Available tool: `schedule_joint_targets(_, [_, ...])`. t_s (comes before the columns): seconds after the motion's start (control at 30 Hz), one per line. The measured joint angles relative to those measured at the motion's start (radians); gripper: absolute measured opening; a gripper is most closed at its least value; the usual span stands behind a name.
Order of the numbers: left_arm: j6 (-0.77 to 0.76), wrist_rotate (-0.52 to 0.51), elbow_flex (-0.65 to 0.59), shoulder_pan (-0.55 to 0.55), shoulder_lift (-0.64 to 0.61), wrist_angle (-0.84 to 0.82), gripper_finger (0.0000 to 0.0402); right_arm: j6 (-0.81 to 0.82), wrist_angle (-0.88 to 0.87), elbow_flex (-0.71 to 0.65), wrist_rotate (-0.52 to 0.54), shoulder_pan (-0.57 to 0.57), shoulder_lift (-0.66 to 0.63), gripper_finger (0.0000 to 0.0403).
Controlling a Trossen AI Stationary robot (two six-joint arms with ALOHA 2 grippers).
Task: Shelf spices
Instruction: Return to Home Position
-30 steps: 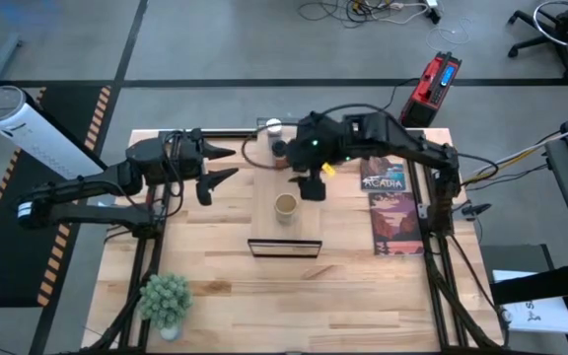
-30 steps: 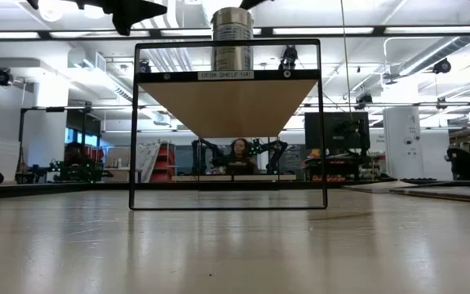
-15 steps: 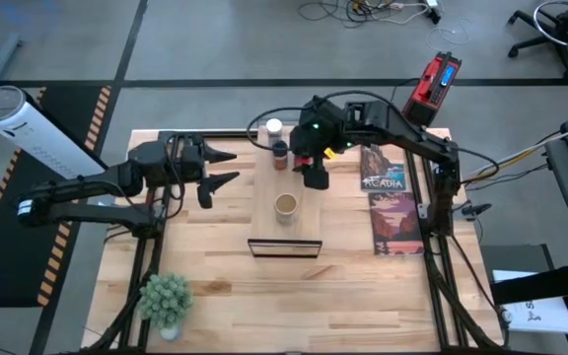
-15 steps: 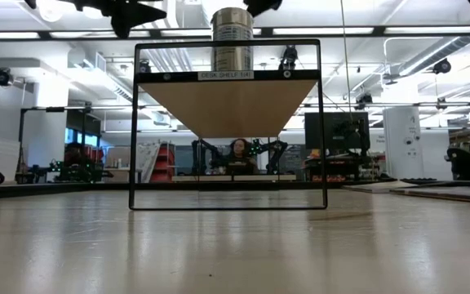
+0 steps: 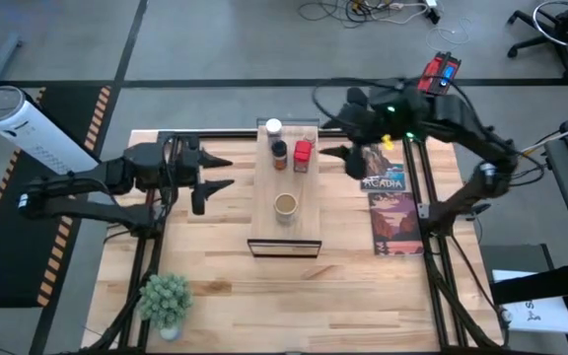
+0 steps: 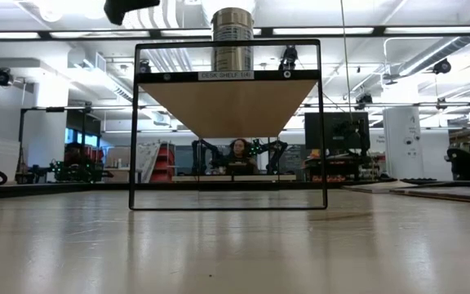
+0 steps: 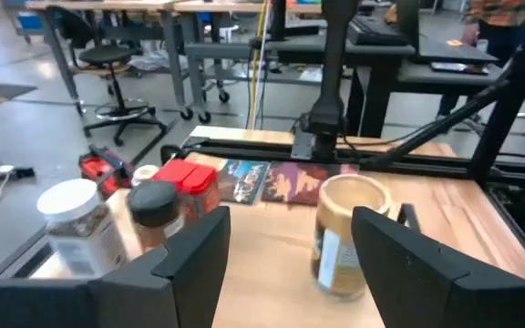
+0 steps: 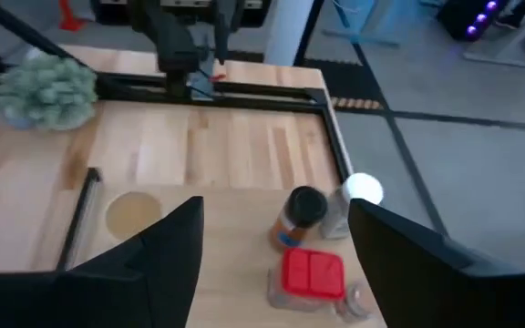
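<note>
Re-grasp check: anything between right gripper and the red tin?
Nothing visible. The open right gripper sits just right of the red tin on the shelf, bare gap between; the black-lidded jar stands on the tin's far side.

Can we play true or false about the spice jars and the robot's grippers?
1. The red tin stands on the shelf. True.
2. The right gripper holds the red tin. False: it is open and empty.
3. The tan jar stands apart from the other four. True.
4. The left gripper grips the black-lidded jar. False: it is open and empty; that jar stands on the shelf.
5. The white-capped jar lies tipped over. False: it stands upright.
</note>
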Motion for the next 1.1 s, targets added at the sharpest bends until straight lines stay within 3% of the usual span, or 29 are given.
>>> schedule_joint_targets(0.23, [0.009, -0.123, 0.008, -0.014, 0.08, 0.054, 0.022, -0.007, 0.235, -0.403, 0.0, 0.0, -0.187, 0.0248])
schedule_joint_targets(0.4, [0.033, -0.173, 0.008, -0.012, 0.15, 0.116, 0.022, -0.026, 0.443, -0.605, 0.007, -0.008, -0.289, 0.0252])
schedule_joint_targets(0.8, [0.008, -0.174, 0.008, -0.011, 0.133, 0.112, 0.022, -0.049, 0.634, -0.845, 0.004, -0.088, -0.325, 0.0259])
schedule_joint_targets(0.97, [-0.044, -0.163, 0.008, -0.035, 0.112, 0.012, 0.022, 0.011, 0.653, -0.939, -0.076, -0.085, -0.357, 0.0262])
schedule_joint_targets(1.1, [-0.05, -0.163, -0.004, -0.079, 0.092, 0.001, 0.022, 0.052, 0.71, -1.033, -0.082, -0.072, -0.42, 0.0253])
